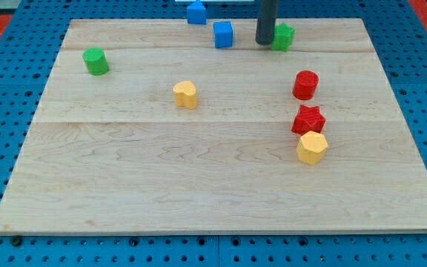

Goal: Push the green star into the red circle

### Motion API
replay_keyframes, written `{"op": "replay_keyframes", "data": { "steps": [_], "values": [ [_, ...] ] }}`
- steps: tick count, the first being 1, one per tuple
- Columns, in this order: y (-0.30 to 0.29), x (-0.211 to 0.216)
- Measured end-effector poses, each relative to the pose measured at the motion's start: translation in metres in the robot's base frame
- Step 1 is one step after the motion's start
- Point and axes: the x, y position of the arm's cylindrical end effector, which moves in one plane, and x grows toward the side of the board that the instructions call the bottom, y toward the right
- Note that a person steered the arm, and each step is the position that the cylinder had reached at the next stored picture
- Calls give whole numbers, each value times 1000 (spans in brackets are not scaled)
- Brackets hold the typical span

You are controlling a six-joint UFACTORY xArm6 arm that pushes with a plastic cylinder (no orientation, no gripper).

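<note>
- The arm carries no jaws; it ends in a dark rod, so there is no spread or pinch to report. The tip (pixel 265 43) rests on the surface (pixel 199 178) near its top edge.
- The green star (pixel 283 36) sits immediately to the view's right of the tip, apparently touching or nearly so; the rod hides part of it.
- The red circle (pixel 305 84) lies below the tip and somewhat to the view's right, well apart from the star.
- Risk: the tip stands beside the star, not above it. A push from this side would likely drive the star rightward along the top edge, not down toward the target.
- Risk: the star's points may let it rotate off the tip under an off-centre push.
- Risk: the blue cube (pixel 223 34) stands just to the view's left of the tip; a wide repositioning sweep could knock it.
- Room: little margin between the star and the top edge for getting behind it. Open board lies between star and circle.
- Beyond the circle sit a red star (pixel 308 119) and a yellow hexagon (pixel 311 147); overshoot would disturb them.
</note>
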Motion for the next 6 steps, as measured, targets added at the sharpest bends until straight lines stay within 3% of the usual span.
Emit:
{"op": "replay_keyframes", "data": {
  "steps": [1, 2, 4, 5, 6],
  "values": [
    [-25, 38],
    [-40, 10],
    [13, -74],
    [57, -26],
    [37, 38]
  ]
}}
